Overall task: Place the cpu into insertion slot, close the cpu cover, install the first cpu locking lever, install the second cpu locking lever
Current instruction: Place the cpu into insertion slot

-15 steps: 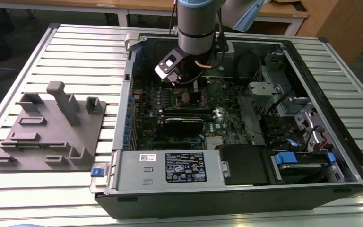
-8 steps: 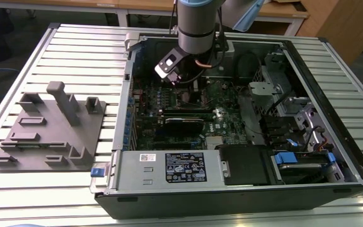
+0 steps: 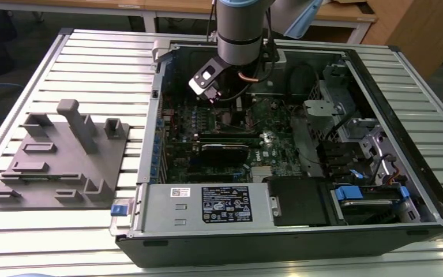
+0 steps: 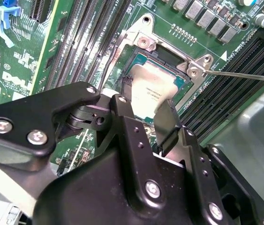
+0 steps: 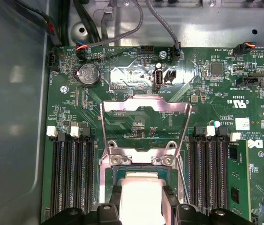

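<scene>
The cpu (image 4: 156,88), a flat silver-grey square, lies in or just over the insertion slot (image 4: 168,58) on the green board. My gripper (image 4: 146,110) reaches down over it, its black fingers (image 4: 122,110) lying against two opposite edges of the chip. In the first wrist view the cpu (image 5: 141,190) sits between the fingertips of the gripper (image 5: 141,201). The cpu cover (image 5: 146,106), a thin silvery frame, is flipped open beyond the slot (image 5: 118,171). A thin locking lever (image 4: 244,75) sticks out beside the socket. In the exterior view the gripper (image 3: 223,98) hangs inside the open case.
Long black memory slots (image 5: 71,173) flank the socket on both sides. A grey labelled power-supply box (image 3: 206,205) fills the case's near corner. A grey plastic fixture (image 3: 60,156) stands on the slatted table at the exterior view's left. Cables (image 5: 122,18) run along the case wall.
</scene>
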You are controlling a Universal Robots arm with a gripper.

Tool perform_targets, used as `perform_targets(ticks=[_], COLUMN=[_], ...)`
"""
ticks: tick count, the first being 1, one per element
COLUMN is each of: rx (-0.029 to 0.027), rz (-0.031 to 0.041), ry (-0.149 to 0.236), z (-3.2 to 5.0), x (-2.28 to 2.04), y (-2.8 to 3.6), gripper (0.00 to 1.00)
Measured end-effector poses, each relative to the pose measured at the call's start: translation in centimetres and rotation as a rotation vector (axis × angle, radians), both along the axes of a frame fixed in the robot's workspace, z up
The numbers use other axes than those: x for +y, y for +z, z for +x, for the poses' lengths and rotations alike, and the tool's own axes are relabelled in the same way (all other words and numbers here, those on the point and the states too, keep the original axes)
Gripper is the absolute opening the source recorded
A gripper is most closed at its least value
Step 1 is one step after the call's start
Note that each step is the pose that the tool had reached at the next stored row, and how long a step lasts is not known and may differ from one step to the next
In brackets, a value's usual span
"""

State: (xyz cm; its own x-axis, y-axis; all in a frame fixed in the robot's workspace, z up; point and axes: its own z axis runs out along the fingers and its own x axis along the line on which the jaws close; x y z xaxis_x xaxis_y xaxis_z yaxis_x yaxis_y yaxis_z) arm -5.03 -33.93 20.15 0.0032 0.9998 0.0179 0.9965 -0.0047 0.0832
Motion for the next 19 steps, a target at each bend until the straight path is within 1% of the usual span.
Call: perform_targets(ticks=[2,3,4,5,7,8,10,11,12,19], rx=[0.0001,0.0000,0.0001,0.0000,0.0001,0.0000,0.0000,0.0000,0.0000,0.0000], rz=[0.0000,0.0001,0.0000,0.0001,0.0001,0.0002,0.0002,0.0002,0.0002,0.0004], ry=[0.000,0.000,0.000,0.000,0.000,0.000,0.000,0.000,0.000,0.000], z=[0.00,0.00,0.00,0.00,0.00,0.00,0.00,0.00,0.00,0.00], x=[0.00,0.00,0.00,0.00,0.00,0.00,0.00,0.00,0.00,0.00], y=[0.00,0.00,0.00,0.00,0.00,0.00,0.00,0.00,0.00,0.00], gripper=[0.46,0.44,0.38,0.38,0.26,0.26,0.15,0.15,0.10,0.10])
